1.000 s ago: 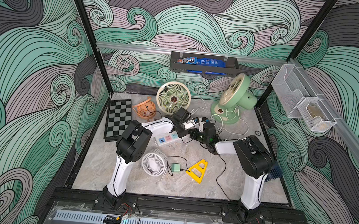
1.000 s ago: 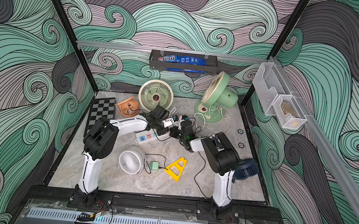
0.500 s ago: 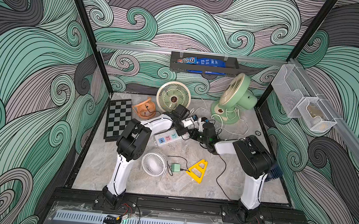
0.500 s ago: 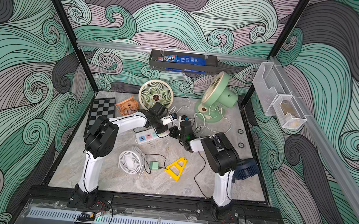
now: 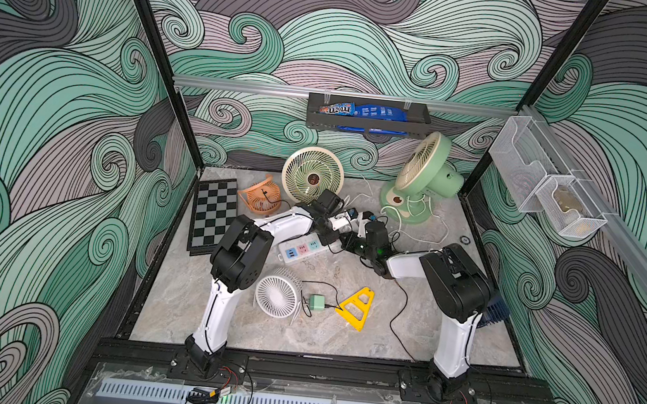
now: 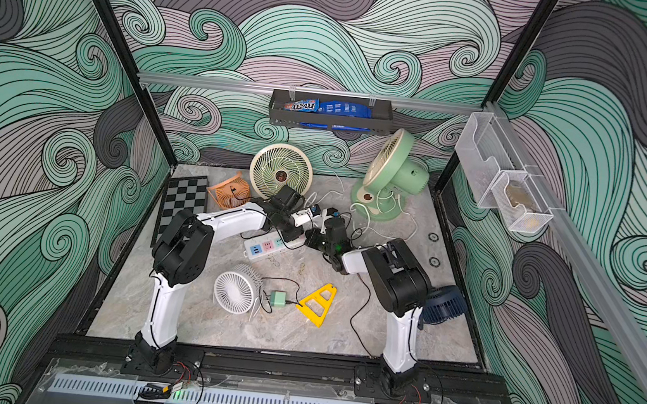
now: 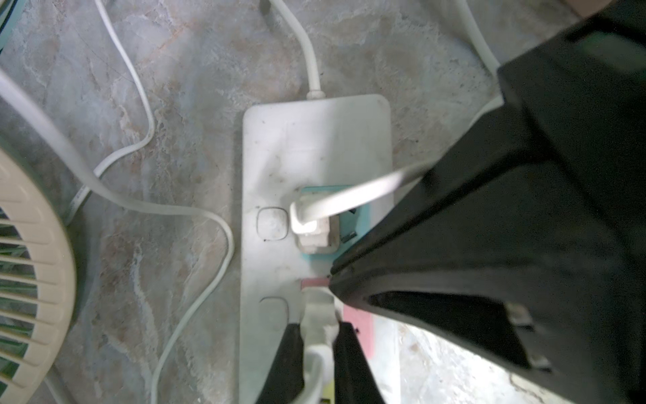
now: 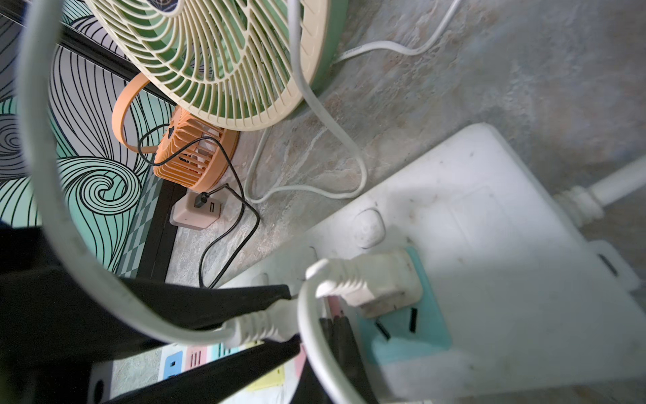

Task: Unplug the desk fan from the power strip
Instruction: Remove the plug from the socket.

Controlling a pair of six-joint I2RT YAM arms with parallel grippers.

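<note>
While left gripper [image 7: 318, 325] pinches a plug [image 7: 316, 306], right gripper [image 8: 337, 328] closed, scuffed white power strip [image 7: 314, 140], pastel sockets [image 5: 302, 249]

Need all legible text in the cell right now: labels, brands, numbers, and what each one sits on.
"m&m": on the candy bag lying in the black wall basket.
Blue packet beside it: white print, too small to read.
White cord in the left wrist view: a printed line, too blurred to read.
Power strip: no readable marking.
</note>
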